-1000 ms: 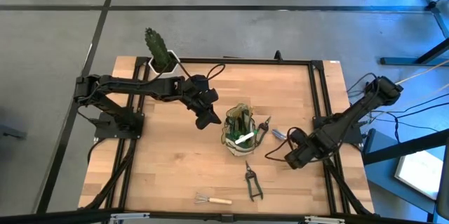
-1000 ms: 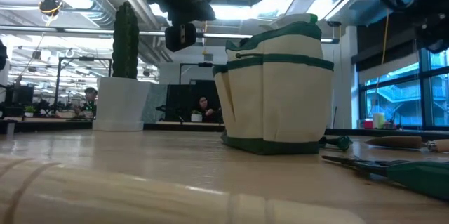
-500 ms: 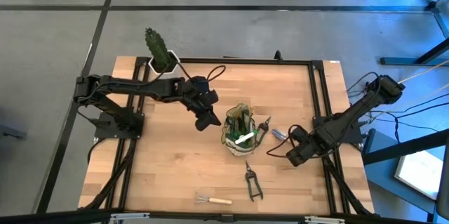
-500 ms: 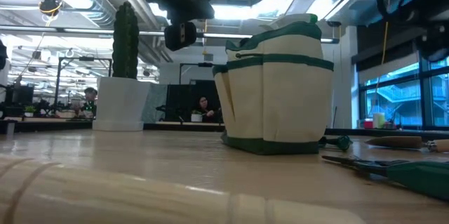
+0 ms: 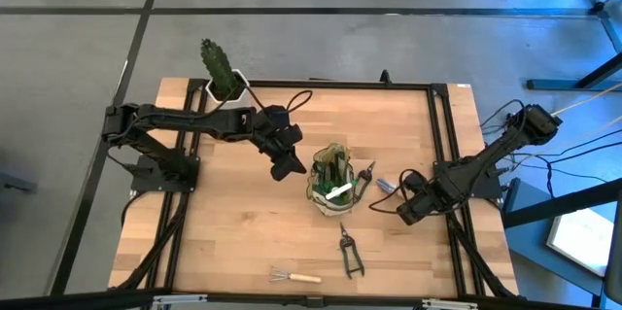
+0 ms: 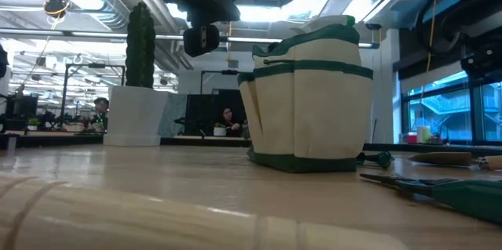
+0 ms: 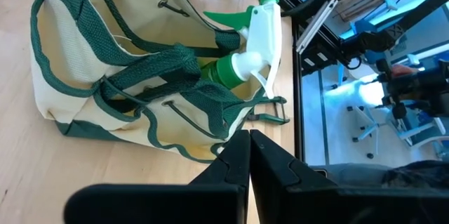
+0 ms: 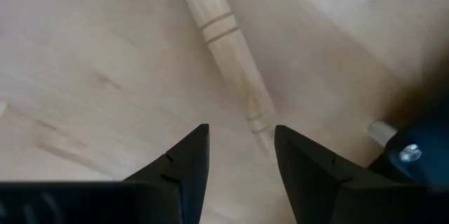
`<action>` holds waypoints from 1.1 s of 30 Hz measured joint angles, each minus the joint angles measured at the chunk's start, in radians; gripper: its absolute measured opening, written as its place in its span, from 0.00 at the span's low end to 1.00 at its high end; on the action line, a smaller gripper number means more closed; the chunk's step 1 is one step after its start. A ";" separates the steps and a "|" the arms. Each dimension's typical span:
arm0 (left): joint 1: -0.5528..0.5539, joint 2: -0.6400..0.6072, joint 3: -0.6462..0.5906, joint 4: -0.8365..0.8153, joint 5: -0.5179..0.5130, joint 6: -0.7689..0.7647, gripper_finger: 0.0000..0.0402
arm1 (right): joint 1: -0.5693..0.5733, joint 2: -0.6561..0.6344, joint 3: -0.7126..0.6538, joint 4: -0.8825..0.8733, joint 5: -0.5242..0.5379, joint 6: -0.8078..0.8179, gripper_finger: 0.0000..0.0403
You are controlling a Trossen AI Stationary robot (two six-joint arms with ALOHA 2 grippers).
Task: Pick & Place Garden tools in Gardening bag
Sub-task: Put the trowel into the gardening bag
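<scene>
Currently the right gripper (image 5: 401,215) sits low over the worktop (image 5: 233,223), right of the bag (image 5: 333,186). Its fingers (image 8: 186,164) are apart with nothing between them. In the right wrist view a wooden tool handle (image 8: 230,59) lies flat on the wood just ahead of the gap, not touched. The metal end of that tool is cut off, so it is probably a trowel, but I can't confirm.

The left gripper (image 5: 286,166) hangs above the worktop just left of the bag. In the left wrist view its fingers (image 7: 242,164) are pressed together and hold nothing.

The bag stands upright near the middle of the worktop, cream fabric with green trim and green loop handles (image 7: 165,69). A green spray bottle with a white trigger head (image 7: 256,38) lies inside it, nozzle toward the rim.

Still out on the worktop:
- green-handled shears (image 5: 348,252), in front of the bag
- small wire rake with a wooden handle (image 5: 294,276), near the front edge
- dark snips (image 5: 367,171), just right of the bag
- a blue-ended tool (image 5: 386,186) between the bag and the right gripper

A cactus in a white pot (image 5: 222,79) stands at the back left corner, well apart from the bag.
</scene>
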 joint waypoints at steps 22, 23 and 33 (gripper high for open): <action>0.000 0.000 0.000 0.000 0.000 -0.008 0.01 | -0.024 0.013 -0.066 0.106 -0.023 0.006 0.34; 0.000 0.000 0.000 0.001 0.000 -0.008 0.01 | -0.024 0.016 -0.066 0.109 -0.025 0.012 0.31; 0.000 0.000 0.000 0.005 -0.001 -0.002 0.01 | -0.026 0.038 -0.067 0.226 -0.071 0.128 0.15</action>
